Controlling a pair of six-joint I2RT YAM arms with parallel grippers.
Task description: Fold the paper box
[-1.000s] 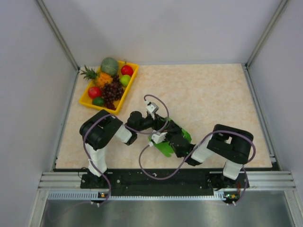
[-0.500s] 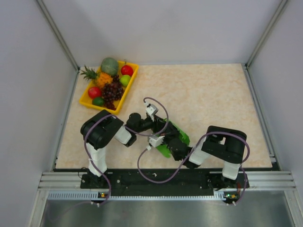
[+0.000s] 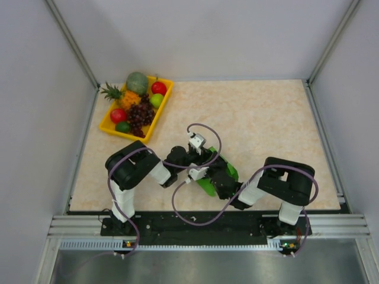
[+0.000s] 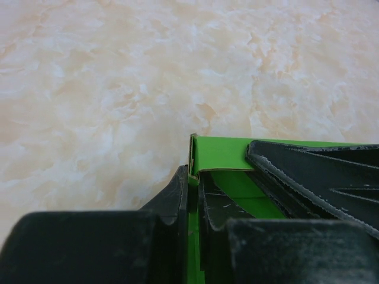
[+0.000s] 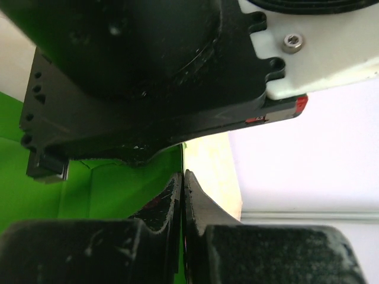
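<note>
I am clamping my left pincer on a flap of the paper box lying on the table near its front edge, my right pincer pressed together, and I should be creasing slowly along the fold.

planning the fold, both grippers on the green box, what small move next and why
Probably turn the left gripper inward to start the crease: it pinches an upright edge of the paper box, while the right gripper, also shut on it, anchors.
</note>
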